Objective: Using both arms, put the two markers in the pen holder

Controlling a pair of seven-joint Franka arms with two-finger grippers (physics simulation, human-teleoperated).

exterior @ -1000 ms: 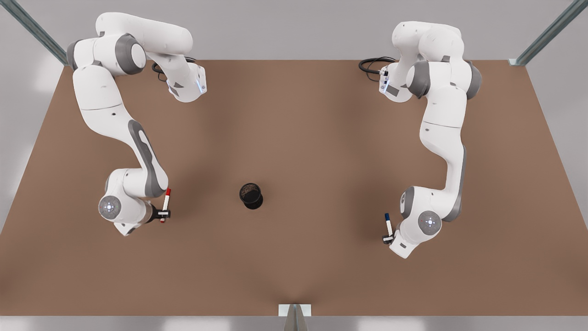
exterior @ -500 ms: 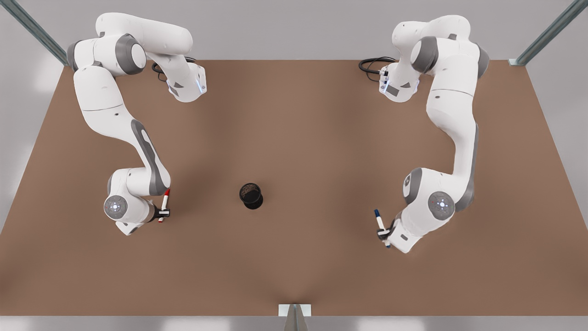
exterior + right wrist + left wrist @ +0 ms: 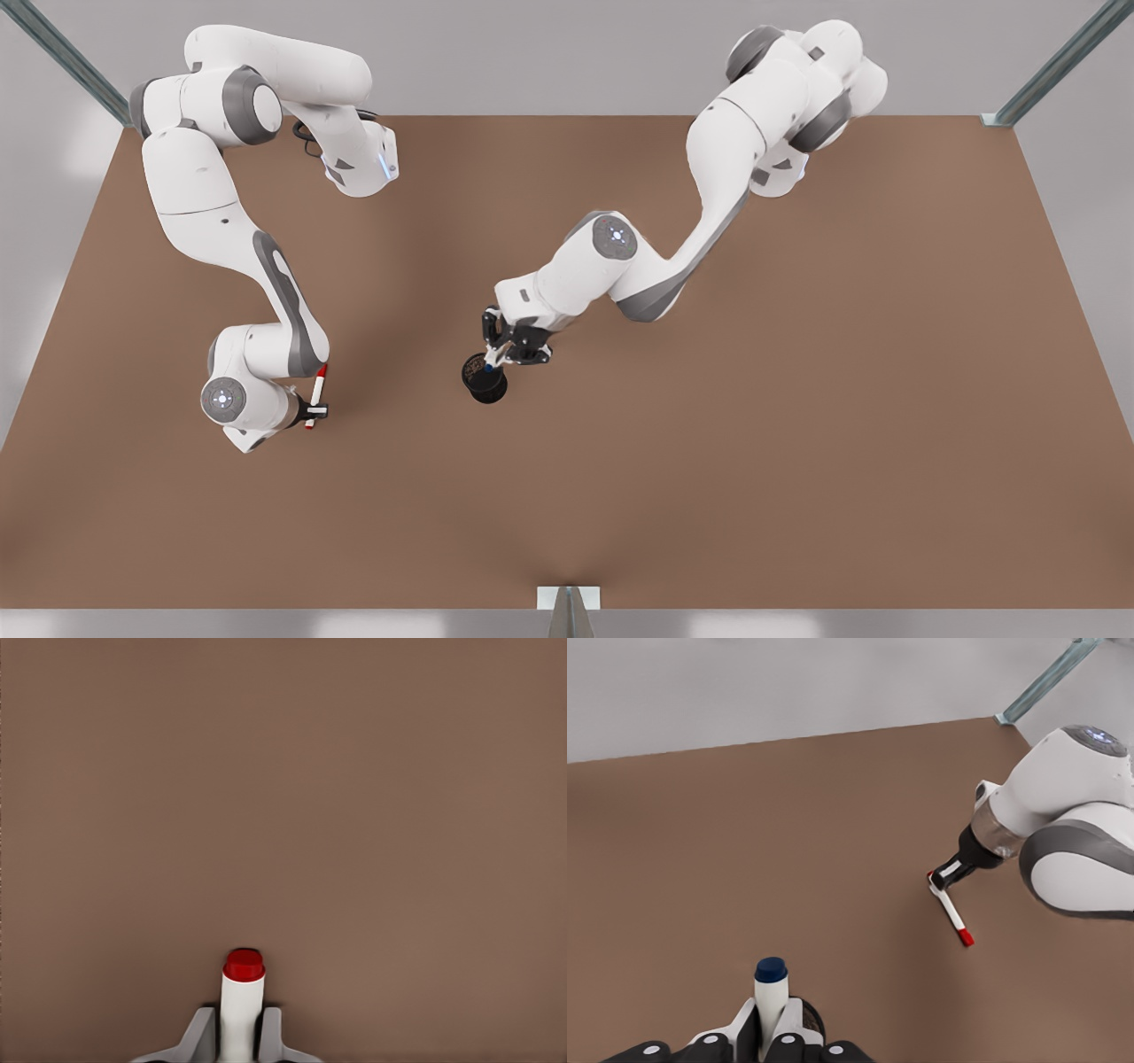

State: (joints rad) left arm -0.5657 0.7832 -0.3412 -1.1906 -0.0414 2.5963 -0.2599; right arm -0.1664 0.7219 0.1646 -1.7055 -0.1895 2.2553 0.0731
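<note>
Here, your right gripper point(image 3: 316, 410) pinches the red-capped marker point(image 3: 318, 391) on the front view's left, above the brown table point(image 3: 797, 443). Farther in, your left gripper point(image 3: 501, 352) clamps the blue-capped marker point(image 3: 770, 997) right over the pen holder point(image 3: 485, 378) mid-table.

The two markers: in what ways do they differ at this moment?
The blue-capped marker is held by the left gripper right over the pen holder; the red-capped marker is held by the right gripper far from it, towards the front view's left. Their cap colours differ. Both have white barrels and are clamped between jaws.
</note>
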